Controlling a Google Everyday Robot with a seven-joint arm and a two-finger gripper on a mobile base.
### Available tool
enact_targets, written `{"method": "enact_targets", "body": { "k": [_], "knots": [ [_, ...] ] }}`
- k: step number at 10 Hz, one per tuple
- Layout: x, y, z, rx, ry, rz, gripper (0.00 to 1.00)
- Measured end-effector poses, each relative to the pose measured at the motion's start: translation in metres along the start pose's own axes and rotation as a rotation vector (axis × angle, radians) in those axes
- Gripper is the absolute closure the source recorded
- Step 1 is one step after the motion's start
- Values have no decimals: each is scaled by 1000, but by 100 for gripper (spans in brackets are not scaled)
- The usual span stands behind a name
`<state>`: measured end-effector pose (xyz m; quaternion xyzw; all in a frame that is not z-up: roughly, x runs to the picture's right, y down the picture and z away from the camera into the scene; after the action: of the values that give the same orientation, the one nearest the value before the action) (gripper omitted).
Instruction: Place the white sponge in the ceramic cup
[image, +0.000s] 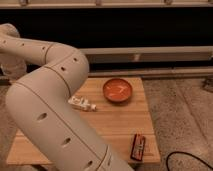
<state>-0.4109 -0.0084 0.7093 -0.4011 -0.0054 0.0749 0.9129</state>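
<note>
My big white arm (50, 105) fills the left half of the camera view and covers much of the wooden table (120, 127). The gripper is out of view; only the arm's links show. The white sponge and the ceramic cup do not show in this view; they are either hidden behind the arm or outside the frame.
A wide orange-red bowl (117, 90) stands at the table's back right. A white labelled bottle (82, 104) lies beside the arm. A dark red packet (138, 146) lies near the front right edge. A black cable (186, 159) lies on the floor at the right.
</note>
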Motion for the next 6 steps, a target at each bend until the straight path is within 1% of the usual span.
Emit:
{"method": "enact_targets", "body": {
  "k": [3, 6],
  "knots": [
    [1, -6, 2, 1, -6, 3, 75],
    [0, -5, 5, 3, -5, 2, 75]
  ]
}}
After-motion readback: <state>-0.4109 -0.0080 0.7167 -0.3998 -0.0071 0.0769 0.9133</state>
